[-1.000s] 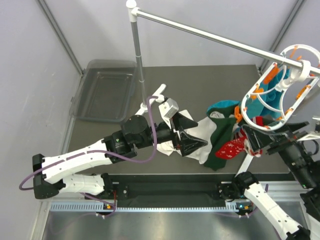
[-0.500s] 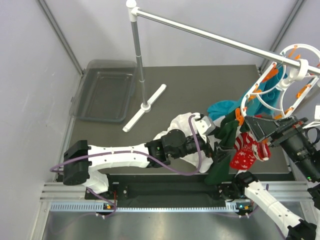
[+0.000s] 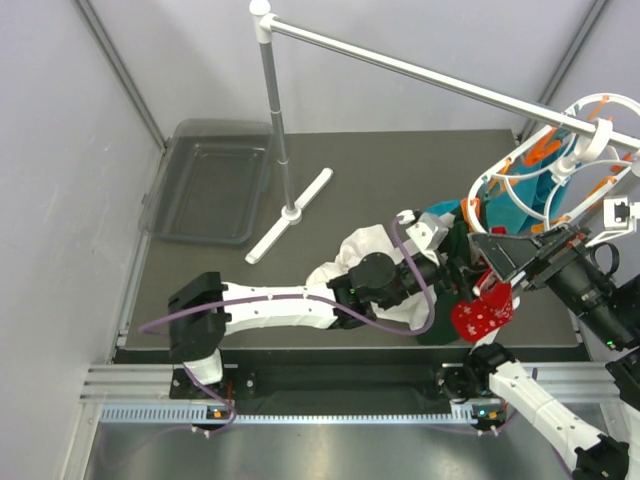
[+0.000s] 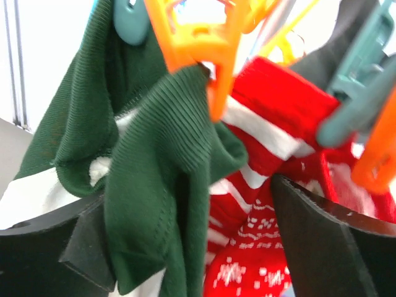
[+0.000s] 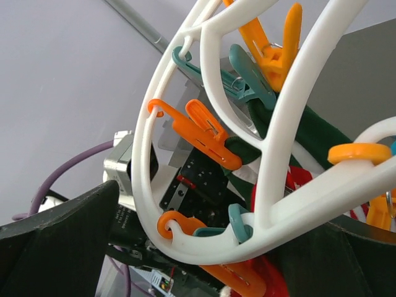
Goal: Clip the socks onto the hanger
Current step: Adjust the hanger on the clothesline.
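Observation:
The white oval hanger (image 3: 590, 150) with orange clips hangs from the rail at the right; its rings fill the right wrist view (image 5: 272, 154). A red snowflake sock (image 3: 482, 315) dangles under its low edge. In the left wrist view the sock's red-and-white striped cuff (image 4: 272, 117) sits above the snowflake part (image 4: 260, 266); a teal clip holds it. My left gripper (image 3: 455, 275) is open, its fingers (image 4: 322, 241) either side of the green cloth and the sock. My right gripper (image 3: 500, 258) is open, with the hanger's lower ring between its fingers (image 5: 62, 241).
A dark green cloth (image 4: 154, 154) hangs from an orange clip (image 4: 204, 49). A white cloth (image 3: 370, 245) and a teal cloth (image 3: 445, 210) lie by the left arm. The long white rail (image 3: 420, 72) stands on a post. A clear tray (image 3: 205, 190) sits at the back left.
My left arm has swung from the table's middle to the right, up to the hanging cloth and sock. The red sock still hangs from the hanger. The hanger has tilted left.

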